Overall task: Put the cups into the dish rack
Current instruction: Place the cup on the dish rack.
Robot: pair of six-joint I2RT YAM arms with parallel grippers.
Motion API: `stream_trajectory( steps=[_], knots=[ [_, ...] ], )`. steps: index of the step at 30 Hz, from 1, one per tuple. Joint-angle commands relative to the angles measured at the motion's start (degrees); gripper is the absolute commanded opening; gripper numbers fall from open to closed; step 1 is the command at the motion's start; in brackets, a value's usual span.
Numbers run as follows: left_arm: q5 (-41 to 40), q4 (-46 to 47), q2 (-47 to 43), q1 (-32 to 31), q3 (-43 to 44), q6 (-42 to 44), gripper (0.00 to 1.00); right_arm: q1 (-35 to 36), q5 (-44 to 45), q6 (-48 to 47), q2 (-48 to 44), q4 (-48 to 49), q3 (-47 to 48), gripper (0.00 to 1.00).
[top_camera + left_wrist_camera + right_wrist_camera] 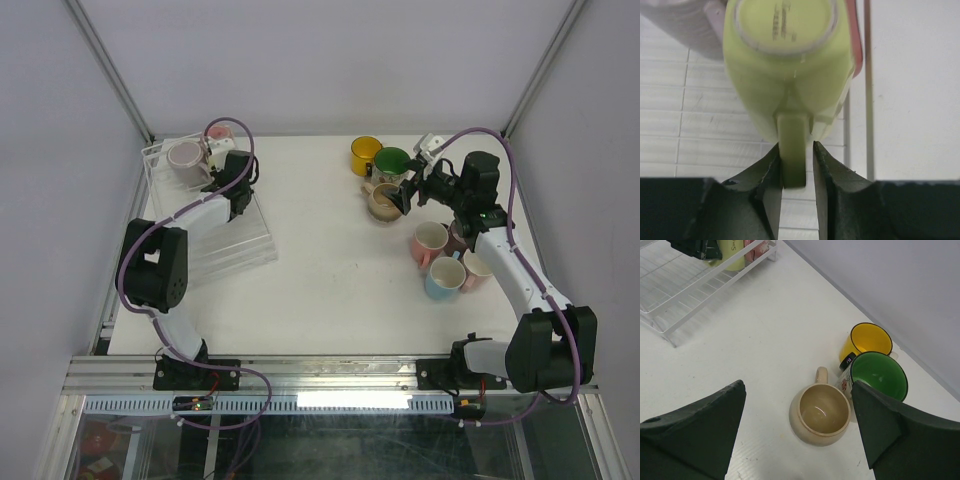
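Reaching into the dish rack [235, 245], which is sitting at the far left of the white table [320, 290], the left gripper [797, 150] has the handle of a pale yellow-green mug [785, 65] loosely between its two dark fingers [767, 190]. The jaws are standing only narrowly apart, with the handle not quite filling the gap. That mug is lying inside the rack over the white ribbed floor, and its flat base is facing the wrist camera. Close beside it, in the rack's far corner, a mauve mug [185, 155] is sitting, and a pink mug [218, 132] is showing at the rack's far edge, partly hidden by the arm's cable. Well apart from the rack, off to its right in the overhead view, the right gripper [405, 195] is hovering with its jaws spread wide and holding nothing, high above a beige mug [821, 412] that is standing upright. A yellow mug [867, 342] and a green mug [879, 375] are standing together just behind the beige mug. Farthest from the rack, a second pink mug [430, 240], a light blue mug [445, 277] and a cream mug [478, 268] are clustering beside the right arm.
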Motion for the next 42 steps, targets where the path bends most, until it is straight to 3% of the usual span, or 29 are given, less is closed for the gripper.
stream_trajectory(
  steps=[1, 8, 13, 25, 29, 31, 36, 42],
  knots=[
    [-1.6, 10.2, -1.1, 0.3, 3.3, 0.7, 0.32, -0.5, 0.3, -0.5, -1.4, 0.8, 0.3, 0.89],
    [1.7, 10.1, -2.9, 0.3, 2.9, 0.9, 0.55, -0.5, 0.2, -0.7, -1.1, 0.6, 0.6, 0.89],
    [6.6, 9.1, -8.0, 0.3, 1.5, 1.0, 0.59, -0.5, 0.2, -0.9, -0.9, 0.4, 0.8, 0.89],
    [16.0, -1.8, -18.4, 3.3, -0.1, -3.6, 0.42, -0.5, -0.6, -0.6, -0.1, 0.3, 1.4, 0.89],
    [25.6, -7.8, -20.0, 8.9, 0.5, -6.0, 0.16, -0.5, -0.5, -0.5, -0.4, 0.1, 1.1, 0.89],
    [31.0, -8.7, -20.0, 11.1, -0.5, -5.6, 0.1, -0.5, -0.5, -0.5, -0.6, 0.1, 0.8, 0.89],
    [39.4, -8.9, -21.7, 13.5, -3.1, -2.8, 0.06, -0.5, -1.0, -0.1, -0.5, 0.3, 0.4, 0.89],
    [38.0, -8.0, -15.4, 14.2, -2.1, -1.5, 0.06, -0.5, -1.6, 0.3, -0.1, 0.7, 0.8, 0.89]
  ],
)
